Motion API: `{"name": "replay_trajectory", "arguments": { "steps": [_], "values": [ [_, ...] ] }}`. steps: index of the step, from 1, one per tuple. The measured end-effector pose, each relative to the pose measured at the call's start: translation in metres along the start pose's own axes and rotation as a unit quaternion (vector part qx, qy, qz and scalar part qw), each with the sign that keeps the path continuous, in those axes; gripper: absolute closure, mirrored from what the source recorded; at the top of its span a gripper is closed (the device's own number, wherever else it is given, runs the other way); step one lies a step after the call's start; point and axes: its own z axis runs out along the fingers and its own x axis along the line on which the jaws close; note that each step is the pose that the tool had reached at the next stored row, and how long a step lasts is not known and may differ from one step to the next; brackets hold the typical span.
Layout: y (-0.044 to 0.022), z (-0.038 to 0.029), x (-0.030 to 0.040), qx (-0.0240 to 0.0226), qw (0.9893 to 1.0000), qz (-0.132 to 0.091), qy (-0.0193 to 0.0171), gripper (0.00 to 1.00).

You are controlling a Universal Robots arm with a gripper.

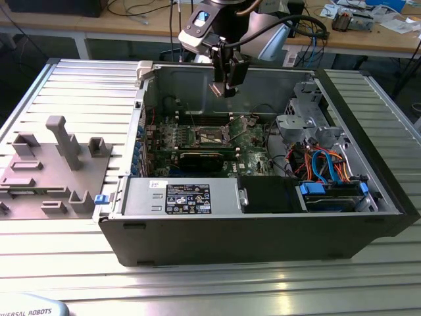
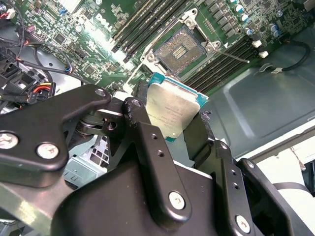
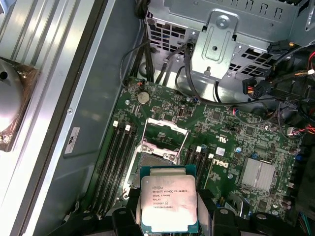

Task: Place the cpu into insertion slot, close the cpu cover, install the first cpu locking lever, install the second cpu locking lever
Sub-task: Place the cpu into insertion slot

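While the arm hangs over the open computer case on the worktop, its fingers are clenched on opposite edges of the cpu. The chip sits in the air over the green board, near the insertion slot. The cpu cover stands raised. I judge the chip light, stiff and fragile underneath, so it is best held by its edges.

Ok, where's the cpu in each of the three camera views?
Exterior view: held at the gripper tip, above the open case.
Second wrist view: the cpu, gripped, short of the insertion slot.
First wrist view: the cpu, gripped, partly covering the slot.
Shared landmark: the insertion slot.
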Motion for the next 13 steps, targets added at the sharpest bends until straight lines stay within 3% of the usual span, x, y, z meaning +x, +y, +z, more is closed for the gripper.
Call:
{"name": "replay_trajectory", "arguments": {
  "steps": [13],
  "values": [
    [0.0, 0.0002, 0.0, -0.0002, 0.9999, 0.011, -0.0011, 0.46]
  ]
}}
